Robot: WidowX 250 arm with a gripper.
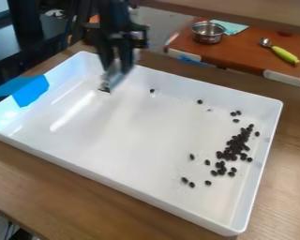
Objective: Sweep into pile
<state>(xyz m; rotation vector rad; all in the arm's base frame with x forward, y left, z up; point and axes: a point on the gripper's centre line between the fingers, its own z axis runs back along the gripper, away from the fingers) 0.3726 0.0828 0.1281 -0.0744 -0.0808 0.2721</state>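
Tabletop (84,201) bears white tray (121,185) beneath gripper (116,65), its opening and hold too blurred to tell.

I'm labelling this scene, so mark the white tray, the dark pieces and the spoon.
White tray (127,131), camera view: on its bare floor.
Dark pieces (239,140), camera view: in the densest part of their cluster.
Spoon (285,55), camera view: on its yellow-green handle.
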